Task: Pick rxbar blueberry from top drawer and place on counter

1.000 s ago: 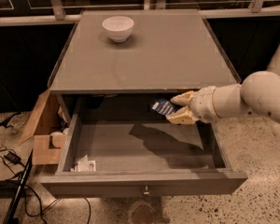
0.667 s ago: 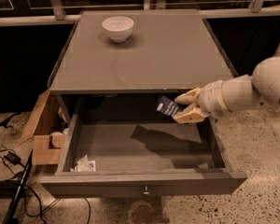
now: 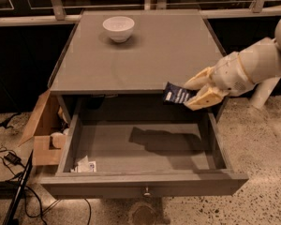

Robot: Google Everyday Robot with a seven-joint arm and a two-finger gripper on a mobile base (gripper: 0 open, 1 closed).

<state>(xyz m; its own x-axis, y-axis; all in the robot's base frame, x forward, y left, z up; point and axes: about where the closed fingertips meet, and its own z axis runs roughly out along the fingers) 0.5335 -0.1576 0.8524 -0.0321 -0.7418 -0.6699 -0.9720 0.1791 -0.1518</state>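
Observation:
My gripper [image 3: 193,93] is shut on the rxbar blueberry [image 3: 176,94], a dark navy bar with pale lettering. It holds the bar in the air above the back right of the open top drawer [image 3: 145,184], level with the counter's front edge. The counter [image 3: 145,55] is a flat grey-brown top behind the drawer. The drawer's small knob [image 3: 146,191] shows on its front panel. The arm comes in from the right.
A white bowl [image 3: 118,28] stands on the counter's back left. A white crumpled packet [image 3: 85,165] lies in the drawer's front left corner. A cardboard box [image 3: 44,132] and cables [image 3: 11,172] sit on the floor at the left.
My gripper has risen and moved up and slightly right with the bar, from inside the drawer opening to the counter's front edge height.

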